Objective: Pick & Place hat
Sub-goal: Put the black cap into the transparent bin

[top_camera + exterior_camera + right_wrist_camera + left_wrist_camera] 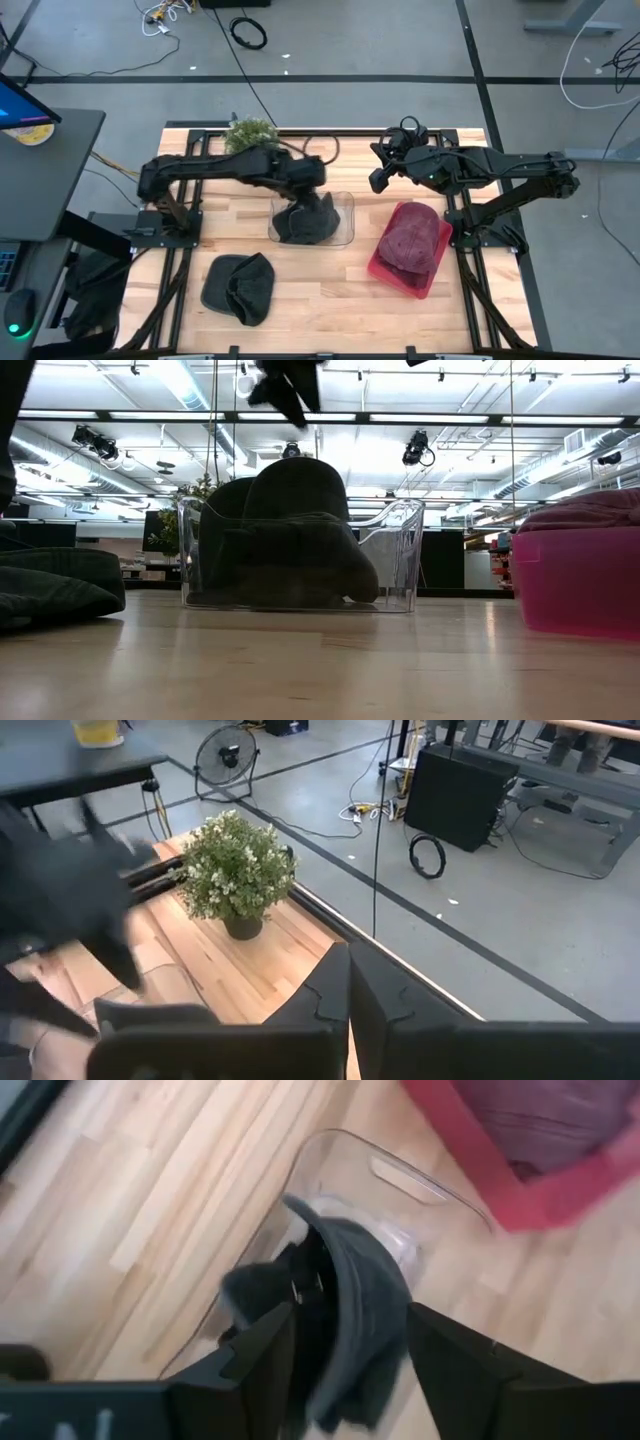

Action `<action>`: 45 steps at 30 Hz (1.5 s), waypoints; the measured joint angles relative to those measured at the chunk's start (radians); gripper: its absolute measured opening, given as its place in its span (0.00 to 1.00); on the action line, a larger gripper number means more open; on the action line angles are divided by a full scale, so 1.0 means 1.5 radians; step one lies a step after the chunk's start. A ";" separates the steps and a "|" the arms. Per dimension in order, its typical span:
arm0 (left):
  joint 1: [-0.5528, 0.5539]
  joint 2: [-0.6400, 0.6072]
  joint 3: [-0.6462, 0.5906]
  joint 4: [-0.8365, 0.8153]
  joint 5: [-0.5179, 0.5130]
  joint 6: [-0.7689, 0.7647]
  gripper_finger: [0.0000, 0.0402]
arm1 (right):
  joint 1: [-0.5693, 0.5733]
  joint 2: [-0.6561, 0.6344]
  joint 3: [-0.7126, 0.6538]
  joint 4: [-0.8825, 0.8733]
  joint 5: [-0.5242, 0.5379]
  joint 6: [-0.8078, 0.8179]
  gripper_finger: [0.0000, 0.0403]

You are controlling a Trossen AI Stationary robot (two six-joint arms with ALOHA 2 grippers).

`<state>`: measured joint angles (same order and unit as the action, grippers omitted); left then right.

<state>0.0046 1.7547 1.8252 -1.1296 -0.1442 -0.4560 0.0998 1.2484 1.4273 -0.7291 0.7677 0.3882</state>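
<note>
A dark grey hat [305, 222] sits in a clear bin [345, 205] at the table's middle, its crown [290, 490] rising above the rim. My left gripper [350, 1315] hangs open just above it [290, 390]. A gap shows between its fingers and the hat in the low view. A second dark hat [240, 288] lies flat on the table near the front left. A maroon hat [413, 240] fills a pink bin [395, 275] at the right. My right gripper [348, 990] is shut and held high over the far right of the table [380, 180].
A small potted plant [250, 133] stands at the table's far edge, behind the clear bin. Bare wooden tabletop [320, 290] lies between the flat dark hat and the pink bin. Cables and a desk with a monitor lie beyond the table.
</note>
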 joint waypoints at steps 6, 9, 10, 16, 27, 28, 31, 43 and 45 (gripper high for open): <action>-0.043 -0.074 0.002 -0.144 0.008 -0.023 0.30 | 0.000 0.000 0.000 -0.036 -0.002 0.029 0.01; -0.066 -0.100 0.002 -0.262 0.057 -0.020 0.18 | 0.000 0.000 0.000 -0.035 -0.002 0.032 0.01; -0.075 -0.106 0.002 -0.294 0.067 -0.018 0.14 | 0.000 0.000 0.000 -0.034 -0.006 0.031 0.01; -0.126 -0.187 -0.100 -0.239 0.129 -0.001 0.02 | 0.000 0.000 0.000 -0.031 -0.038 0.014 0.01; -0.175 -0.399 -0.520 -0.012 0.187 -0.040 0.01 | 0.000 0.000 0.000 -0.027 -0.054 0.014 0.01; -0.172 -0.418 -0.550 0.009 0.194 -0.046 0.01 | 0.000 0.000 0.000 -0.026 -0.056 0.014 0.01; -0.165 -0.465 -0.636 0.065 0.212 -0.073 0.01 | 0.000 0.000 0.000 -0.016 -0.071 0.015 0.01; -0.112 -0.530 -0.844 0.232 0.335 -0.139 0.13 | 0.000 0.026 0.000 0.000 -0.094 0.056 0.01; -0.107 -0.530 -0.851 0.234 0.322 -0.122 0.19 | 0.000 0.034 0.000 0.003 -0.099 0.068 0.01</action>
<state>-0.1558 0.9592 0.5483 -0.7782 0.3394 -0.6394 0.0998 1.3000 1.4273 -0.7243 0.6193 0.4906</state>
